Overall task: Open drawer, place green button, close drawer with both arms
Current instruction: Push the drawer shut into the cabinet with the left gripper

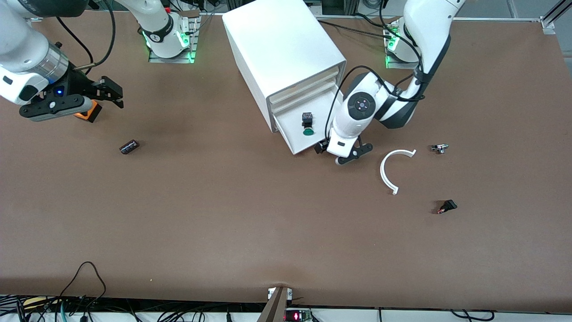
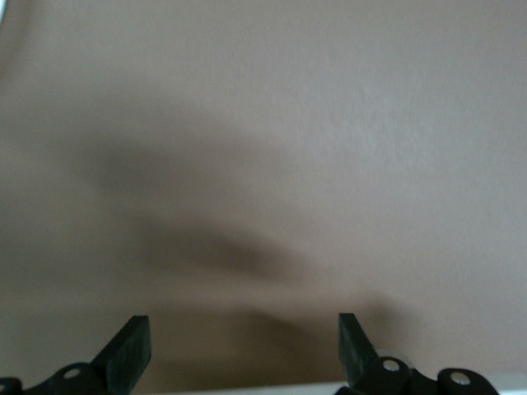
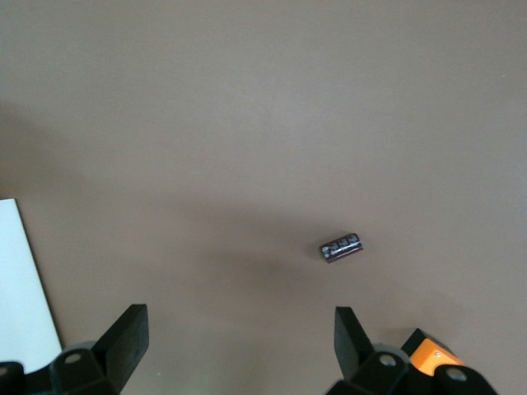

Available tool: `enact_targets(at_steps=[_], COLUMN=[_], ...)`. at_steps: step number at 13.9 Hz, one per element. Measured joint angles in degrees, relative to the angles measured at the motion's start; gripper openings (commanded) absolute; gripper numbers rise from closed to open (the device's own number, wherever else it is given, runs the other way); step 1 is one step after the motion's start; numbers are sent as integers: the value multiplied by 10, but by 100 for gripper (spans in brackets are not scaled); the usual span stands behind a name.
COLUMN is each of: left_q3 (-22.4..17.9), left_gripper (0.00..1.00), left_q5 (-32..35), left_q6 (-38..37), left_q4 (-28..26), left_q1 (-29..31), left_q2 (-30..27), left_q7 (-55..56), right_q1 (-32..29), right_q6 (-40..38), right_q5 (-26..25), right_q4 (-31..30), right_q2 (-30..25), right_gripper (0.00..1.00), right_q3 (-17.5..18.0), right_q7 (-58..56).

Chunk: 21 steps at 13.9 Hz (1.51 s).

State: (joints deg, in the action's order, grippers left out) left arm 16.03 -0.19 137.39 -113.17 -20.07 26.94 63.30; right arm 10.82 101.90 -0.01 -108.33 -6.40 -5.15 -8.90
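Observation:
The white cabinet (image 1: 286,49) stands at the middle of the table near the bases. One of its lower drawers (image 1: 295,136) is pulled out toward the front camera. The button (image 1: 307,123), black body with a green cap, lies in that drawer. My left gripper (image 1: 322,147) is low at the drawer's front corner toward the left arm's end, open and empty; its wrist view (image 2: 243,346) shows only bare table and a white edge. My right gripper (image 1: 111,94) is open and empty (image 3: 239,341), up over the table at the right arm's end.
An orange cube (image 1: 87,112) (image 3: 432,354) sits under the right hand. A dark cylinder (image 1: 129,146) (image 3: 342,247) lies nearer the front camera. A white curved piece (image 1: 408,153), a small metal part (image 1: 440,148) and a small black part (image 1: 447,206) lie toward the left arm's end.

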Motion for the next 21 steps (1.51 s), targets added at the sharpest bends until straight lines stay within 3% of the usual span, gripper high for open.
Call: enact_targets(at_steps=[5, 15, 21], left_q3=[13, 111, 116], left_gripper=[100, 100, 100], left_q5=[1, -4, -21], left_q6=[2, 3, 5], left_q4=[-17, -37, -38], left_q1=[-13, -12, -9], left_q2=[0, 0, 3], left_q7=[26, 38, 39], right_q1=[-32, -32, -31], right_q6=[4, -6, -31], right_q5=[0, -9, -10], right_q4=[1, 63, 84], right_q2=[-2, 32, 44], right_gripper=[100, 100, 100], right_q3=[20, 28, 31], right_q7=[-19, -19, -19])
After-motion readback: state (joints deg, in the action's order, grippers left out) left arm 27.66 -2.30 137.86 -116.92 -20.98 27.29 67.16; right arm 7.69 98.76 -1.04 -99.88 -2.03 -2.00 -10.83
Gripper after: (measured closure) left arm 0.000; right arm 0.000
